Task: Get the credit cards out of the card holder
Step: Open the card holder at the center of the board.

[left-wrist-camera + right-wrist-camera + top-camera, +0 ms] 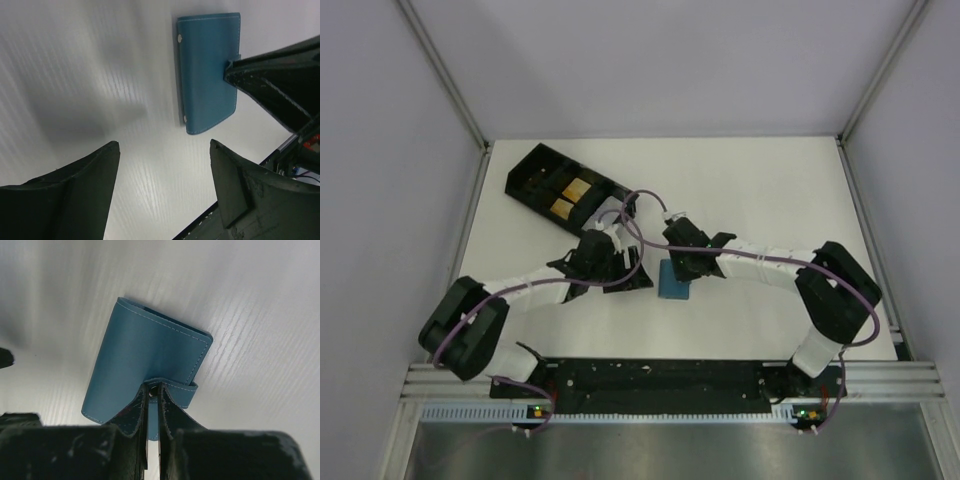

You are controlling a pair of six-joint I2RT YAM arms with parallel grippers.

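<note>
The blue card holder (673, 281) lies folded shut on the white table between the two grippers. No cards show. My right gripper (682, 265) is shut on the holder's small snap tab (182, 390), its fingertips pinching the strap at the snap (153, 392); the holder's blue cover (145, 365) lies flat beyond them. My left gripper (638, 278) is open and empty just left of the holder; in the left wrist view (164, 145) its jaws stand wide apart over bare table. The holder (207, 70) lies ahead of them with the right gripper's finger (270, 80) on its edge.
A black compartmented tray (545, 175) lies at the back left, with two tan flat pieces (572, 197) in it. Purple cables loop over both wrists. White walls close the table on three sides.
</note>
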